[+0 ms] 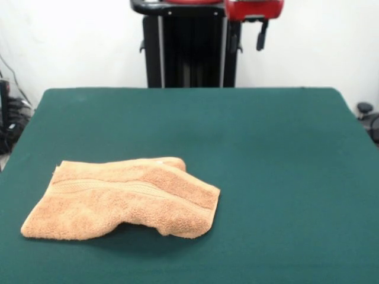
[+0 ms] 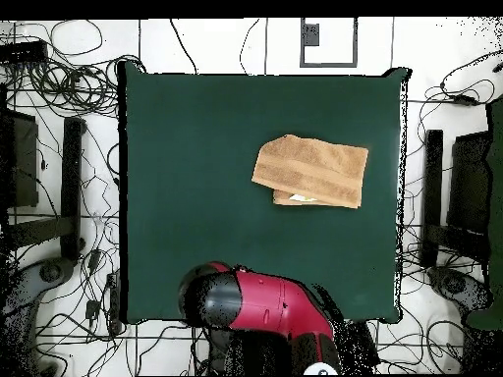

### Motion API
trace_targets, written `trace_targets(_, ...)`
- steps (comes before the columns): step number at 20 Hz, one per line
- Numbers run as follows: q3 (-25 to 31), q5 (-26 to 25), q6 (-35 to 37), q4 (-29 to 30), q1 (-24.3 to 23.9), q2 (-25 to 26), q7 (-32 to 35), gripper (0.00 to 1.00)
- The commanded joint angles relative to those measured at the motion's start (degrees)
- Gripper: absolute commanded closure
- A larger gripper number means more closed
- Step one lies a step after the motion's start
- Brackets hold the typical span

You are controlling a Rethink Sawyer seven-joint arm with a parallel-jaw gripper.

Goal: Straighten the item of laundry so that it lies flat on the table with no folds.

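Note:
The orange-tan towel lies on the green table at the front left of the front view. It is folded over on itself, with its right end doubled and humped, and a woven band runs along it. In the overhead view the towel sits right of the middle of the table, with a lower layer peeking out at its bottom edge. My arm is drawn back over the robot-side table edge. A dark part of the gripper hangs at the top, far from the towel.
The black pedestal stands behind the table's far edge. Cables and black stands surround the table on the floor. A wheeled base shows at the right edge.

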Motion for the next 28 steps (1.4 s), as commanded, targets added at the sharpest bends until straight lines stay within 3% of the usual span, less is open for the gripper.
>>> trace_targets(1, 3.2, -0.4, 1.5, -7.2, 1.1, 7.2, 7.8, 0.00)
trace_targets(13, 3.0, 0.4, 1.4, -11.5, 3.6, 10.4, 9.4, 0.00)
trace_targets(28, 1.9, 1.1, 3.7, -24.4, 5.0, 20.3, 9.8, 0.00)
